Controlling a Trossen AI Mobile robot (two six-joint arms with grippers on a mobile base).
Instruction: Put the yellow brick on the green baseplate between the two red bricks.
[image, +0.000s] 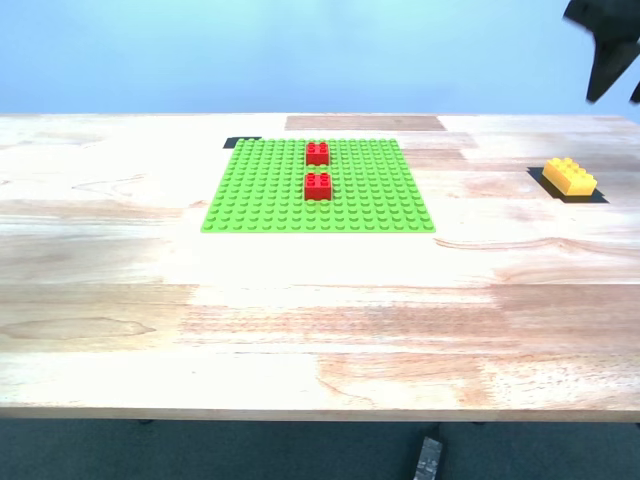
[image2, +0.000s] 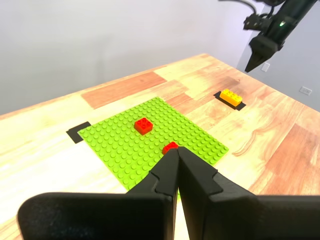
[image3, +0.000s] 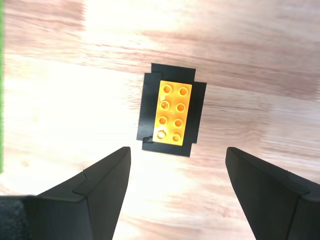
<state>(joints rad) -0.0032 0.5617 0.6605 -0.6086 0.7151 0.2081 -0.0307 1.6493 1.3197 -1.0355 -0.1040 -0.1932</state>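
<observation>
Wooden table (image: 300, 330): green baseplate (image: 260, 200) carries two red bricks (image: 318, 185)

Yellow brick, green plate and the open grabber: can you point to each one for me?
yellow brick (image3: 171, 112): second wrist view, middle of its studded top.
green baseplate (image: 375, 195): exterior view, bare studs toward that view's right.
my second gripper (image3: 177, 175): second wrist view, gap midway between its wide-open fingertips.

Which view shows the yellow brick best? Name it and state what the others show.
The second wrist view: it looks straight down on the yellow brick, all eight studs clear, on black tape on the table, open jaws short of it. The exterior view shows it small near that view's right edge. The first wrist view shows it small and far off.
</observation>
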